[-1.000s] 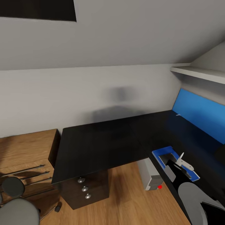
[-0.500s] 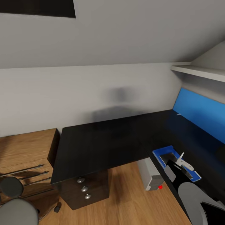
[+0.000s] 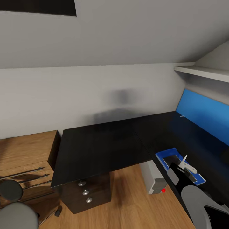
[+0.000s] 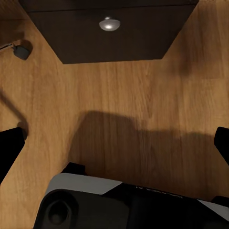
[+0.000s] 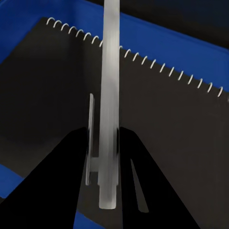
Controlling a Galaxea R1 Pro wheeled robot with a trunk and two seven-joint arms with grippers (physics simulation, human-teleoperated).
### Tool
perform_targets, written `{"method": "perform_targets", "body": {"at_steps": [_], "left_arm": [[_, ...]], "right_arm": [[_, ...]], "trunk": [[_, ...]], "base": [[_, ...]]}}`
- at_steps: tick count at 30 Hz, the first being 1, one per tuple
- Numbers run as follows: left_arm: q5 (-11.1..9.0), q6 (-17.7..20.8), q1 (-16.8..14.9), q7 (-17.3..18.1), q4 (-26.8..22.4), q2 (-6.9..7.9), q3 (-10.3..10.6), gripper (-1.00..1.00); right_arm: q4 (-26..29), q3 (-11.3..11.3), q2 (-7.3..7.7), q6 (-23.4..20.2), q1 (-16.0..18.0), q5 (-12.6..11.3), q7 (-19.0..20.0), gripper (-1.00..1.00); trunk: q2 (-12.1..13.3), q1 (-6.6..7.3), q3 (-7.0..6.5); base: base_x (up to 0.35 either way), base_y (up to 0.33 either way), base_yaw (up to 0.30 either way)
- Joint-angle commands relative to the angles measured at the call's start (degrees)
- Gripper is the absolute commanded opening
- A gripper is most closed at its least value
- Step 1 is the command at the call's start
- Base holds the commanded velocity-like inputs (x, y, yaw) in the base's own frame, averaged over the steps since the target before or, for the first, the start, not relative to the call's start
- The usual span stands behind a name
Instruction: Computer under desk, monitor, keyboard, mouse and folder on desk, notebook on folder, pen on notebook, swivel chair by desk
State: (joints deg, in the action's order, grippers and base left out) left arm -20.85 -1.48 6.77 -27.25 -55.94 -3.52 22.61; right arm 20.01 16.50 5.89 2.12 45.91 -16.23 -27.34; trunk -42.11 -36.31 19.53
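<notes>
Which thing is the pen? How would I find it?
Find the long black desk and follow it to the blue folder at its right end. A dark spiral notebook lies on that, and the right hand pinches the pen above it: the thin whitish stick.

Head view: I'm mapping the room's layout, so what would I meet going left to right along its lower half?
swivel chair → wooden drawer unit → desk drawers → computer → folder → pen

The robot's right arm point(image 3: 194, 198) has a rounded grey shell over glossy black links; its black right hand point(image 5: 109, 157) ends in two tapering dark fingers point(image 5: 71, 176).
</notes>
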Motion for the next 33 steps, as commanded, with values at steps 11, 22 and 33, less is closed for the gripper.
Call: {"method": "perform_targets", "body": {"at_steps": [11,22,33], "left_arm": [[-0.49,-0.23,-0.01,-0.04,-0.06,0.31,0.10,1.00],[-0.59,-0.20,-0.01,-0.08,-0.01,0.32,-0.02,1.00],[-0.60,-0.19,-0.01,-0.08,0.04,0.34,-0.15,1.00]], "right_arm": [[0.03,-0.06,-0.12,0.25,0.04,-0.64,-0.08,-1.00],[0.03,-0.06,-0.17,0.25,0.03,-0.64,-0.12,-1.00],[0.03,-0.06,-0.17,0.22,0.03,-0.64,-0.14,-1.00]], "trunk": [[-0.06,-0.01,0.06],[-0.06,-0.01,0.06],[-0.06,-0.01,0.06]], "base": [[-0.032,0.000,0.000],[-0.048,0.000,0.000],[0.000,0.000,0.000]]}}
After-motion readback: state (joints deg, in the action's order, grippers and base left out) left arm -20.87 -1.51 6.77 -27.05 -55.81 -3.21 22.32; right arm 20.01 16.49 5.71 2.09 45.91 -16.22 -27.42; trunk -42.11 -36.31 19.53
